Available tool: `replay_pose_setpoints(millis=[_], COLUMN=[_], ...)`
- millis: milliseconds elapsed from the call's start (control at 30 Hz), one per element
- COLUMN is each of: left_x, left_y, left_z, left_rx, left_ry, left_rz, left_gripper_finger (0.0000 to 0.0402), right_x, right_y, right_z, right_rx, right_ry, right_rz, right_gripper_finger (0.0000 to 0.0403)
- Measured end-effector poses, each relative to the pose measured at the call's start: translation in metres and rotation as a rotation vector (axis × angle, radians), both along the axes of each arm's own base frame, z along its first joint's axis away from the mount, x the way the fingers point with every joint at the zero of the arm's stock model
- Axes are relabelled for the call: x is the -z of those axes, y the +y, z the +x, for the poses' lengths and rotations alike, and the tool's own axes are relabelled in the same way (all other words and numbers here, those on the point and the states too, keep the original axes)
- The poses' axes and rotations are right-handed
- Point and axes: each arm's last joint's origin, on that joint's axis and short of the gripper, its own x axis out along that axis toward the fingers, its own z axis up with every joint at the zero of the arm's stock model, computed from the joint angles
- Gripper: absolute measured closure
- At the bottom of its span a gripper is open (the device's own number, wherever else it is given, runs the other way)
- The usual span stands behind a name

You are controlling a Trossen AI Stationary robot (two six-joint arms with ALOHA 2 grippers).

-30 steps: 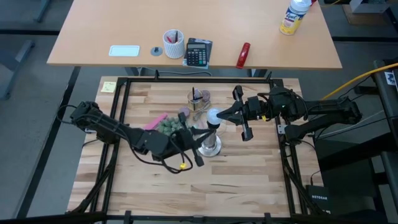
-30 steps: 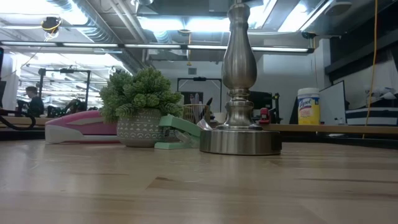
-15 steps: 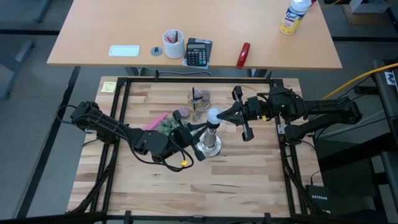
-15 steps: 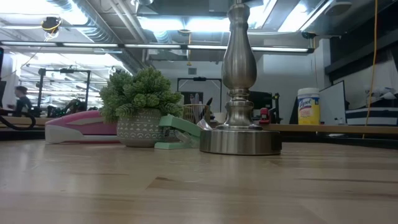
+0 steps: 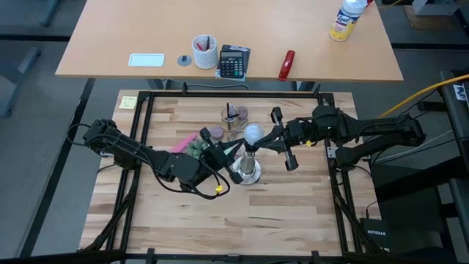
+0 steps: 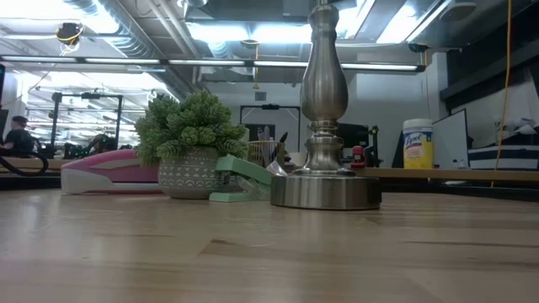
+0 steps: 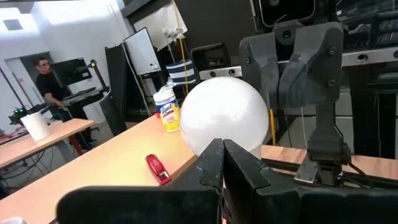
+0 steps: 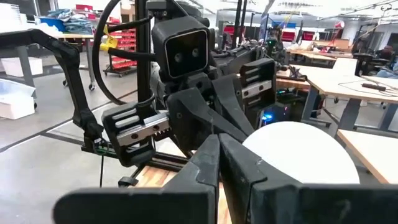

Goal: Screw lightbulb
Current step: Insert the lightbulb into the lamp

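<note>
The frosted white globe lightbulb [image 5: 253, 133] sat atop the silver round-based lamp stand [image 5: 247, 171], with the left gripper [image 5: 233, 148] and right gripper [image 5: 267, 136] pressed in from opposite sides, both with fingers together and neither gripping it. Seating appeared under way; the next move would likely call for a grip and a turn

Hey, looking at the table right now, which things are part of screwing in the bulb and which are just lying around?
Part of the job:
- lightbulb
- silver stand
- left gripper, shut, beside the bulb
- right gripper, shut, at the bulb's other side

Just lying about:
- potted plant
- pink stapler
- green stapler
- mesh pen cup
</note>
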Motion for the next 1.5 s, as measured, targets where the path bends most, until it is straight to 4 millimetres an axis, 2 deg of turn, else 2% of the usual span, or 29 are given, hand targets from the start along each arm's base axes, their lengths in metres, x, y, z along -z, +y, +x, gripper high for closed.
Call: replay_pose_setpoints(millis=[367, 1033, 1167, 1367, 1500], left_x=[0.001, 0.002, 0.002, 0.002, 0.002], left_y=[-0.012, -0.012, -0.013, -0.014, -0.013], left_z=[-0.005, -0.004, -0.004, -0.003, -0.002], left_rx=[0.036, 0.038, 0.05, 0.119, 0.125], left_ry=[0.004, 0.008, 0.004, 0.002, 0.001], left_rz=[0.001, -0.009, -0.011, -0.008, -0.007], left_gripper_finger=[0.04, 0.04, 0.04, 0.04, 0.04], right_x=[-0.003, -0.015, -0.018, -0.02, -0.017], right_y=[0.0, 0.0, -0.003, -0.011, -0.012], right_z=[-0.001, -0.009, -0.012, -0.014, -0.014], right_rx=[-0.009, -0.007, 0.07, 0.333, 0.394], right_ry=[-0.028, -0.119, -0.137, -0.145, -0.114], right_rz=[0.001, 0.0, -0.025, -0.096, -0.122], right_gripper_finger=[0.0386, 0.0386, 0.0386, 0.0386, 0.0386])
